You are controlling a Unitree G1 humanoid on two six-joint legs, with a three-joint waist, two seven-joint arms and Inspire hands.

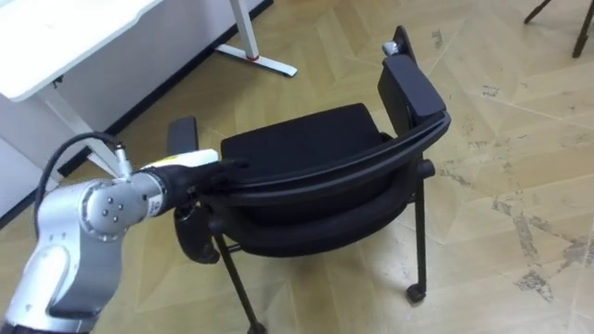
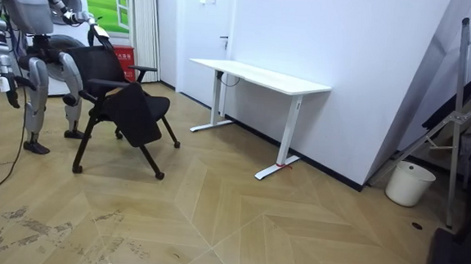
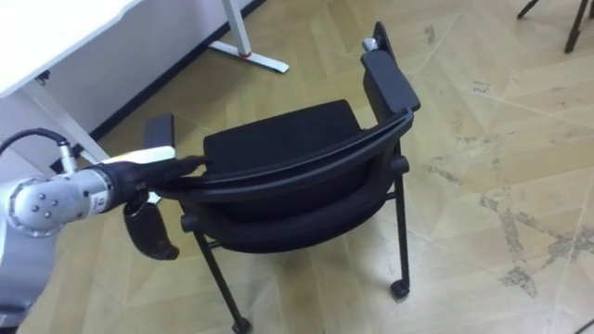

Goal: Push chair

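A black chair [image 1: 306, 139] with armrests and castors stands on the wooden floor just in front of me, its backrest [image 1: 325, 181] towards me and its seat facing away. My left hand [image 1: 200, 170] lies along the top edge of the backrest at its left end, fingers straight and pressed against it. In the room view I stand behind the chair [image 2: 123, 100] at the room view's left, left arm stretched to it. My right hand [image 2: 12, 98] hangs at my side, too small to read.
A white desk [image 1: 74, 28] on a metal frame stands to the left of the chair, its foot [image 1: 260, 61] near the seat's far side. A white bucket [image 2: 408, 183] and folded frames [image 2: 465, 121] stand by the wall at the room view's right.
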